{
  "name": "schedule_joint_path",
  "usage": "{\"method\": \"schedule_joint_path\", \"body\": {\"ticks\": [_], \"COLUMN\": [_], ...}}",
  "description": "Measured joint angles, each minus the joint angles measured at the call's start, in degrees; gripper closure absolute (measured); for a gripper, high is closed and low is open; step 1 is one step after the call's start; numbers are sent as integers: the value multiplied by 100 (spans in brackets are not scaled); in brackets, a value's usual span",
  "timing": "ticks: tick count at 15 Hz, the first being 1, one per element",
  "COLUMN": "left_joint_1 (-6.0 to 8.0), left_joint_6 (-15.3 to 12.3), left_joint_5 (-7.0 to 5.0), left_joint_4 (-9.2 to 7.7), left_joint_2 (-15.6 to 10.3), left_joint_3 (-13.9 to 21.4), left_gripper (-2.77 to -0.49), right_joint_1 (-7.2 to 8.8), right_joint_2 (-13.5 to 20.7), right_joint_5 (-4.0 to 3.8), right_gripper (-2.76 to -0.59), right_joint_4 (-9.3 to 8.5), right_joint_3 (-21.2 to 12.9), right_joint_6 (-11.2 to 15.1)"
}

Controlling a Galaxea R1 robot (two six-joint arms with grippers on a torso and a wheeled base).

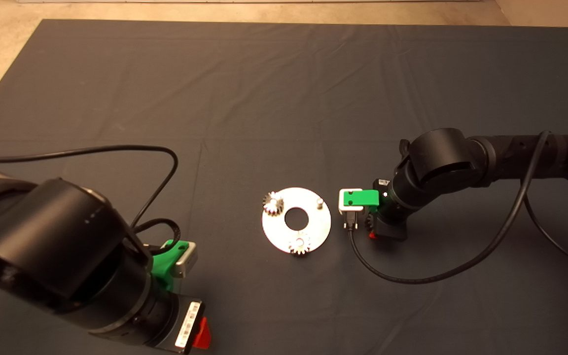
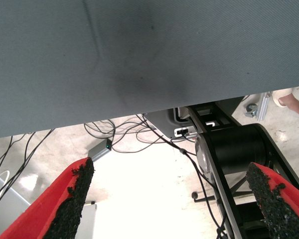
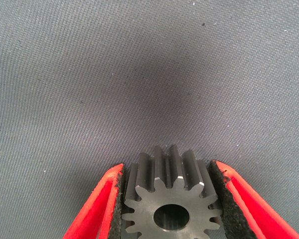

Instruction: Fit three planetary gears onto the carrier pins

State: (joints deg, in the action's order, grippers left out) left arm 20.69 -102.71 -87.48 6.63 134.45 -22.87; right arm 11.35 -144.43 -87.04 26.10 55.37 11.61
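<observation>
The shiny round disc (image 1: 284,235) lies at the mat's middle. Two planetary gears sit on carrier pins, one at the disc's upper left (image 1: 273,203) and one at its near edge (image 1: 300,244). The third carrier pin (image 1: 319,202), at the upper right, is bare. Just right of the disc, low over the mat, my right gripper (image 1: 372,231) (image 3: 167,169) is shut on the third gear (image 3: 172,204), its pads pressing the teeth on both sides. My left gripper (image 1: 202,335) (image 2: 172,169) waits at the lower left, open and holding nothing.
A black cable (image 1: 412,278) loops across the mat from the right wrist, near the disc's right side. Beyond the mat's edge, the left wrist view shows floor cables (image 2: 124,134), the robot's black base (image 2: 234,149) and a person's foot (image 2: 291,98).
</observation>
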Motion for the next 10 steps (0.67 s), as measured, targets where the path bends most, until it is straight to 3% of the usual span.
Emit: {"method": "schedule_joint_path", "body": {"ticks": [7, 10], "left_joint_1": [1, 0], "left_joint_6": [28, 23], "left_joint_5": [0, 0], "left_joint_4": [-64, -129], "left_joint_2": [-35, -35], "left_joint_3": [-2, -13], "left_gripper": [-218, -218], "right_joint_1": [13, 77], "right_joint_2": [15, 15], "right_joint_5": [7, -46], "right_gripper": [-112, -110], "right_joint_4": [-2, 0], "right_joint_3": [11, 30], "right_joint_6": [21, 260]}}
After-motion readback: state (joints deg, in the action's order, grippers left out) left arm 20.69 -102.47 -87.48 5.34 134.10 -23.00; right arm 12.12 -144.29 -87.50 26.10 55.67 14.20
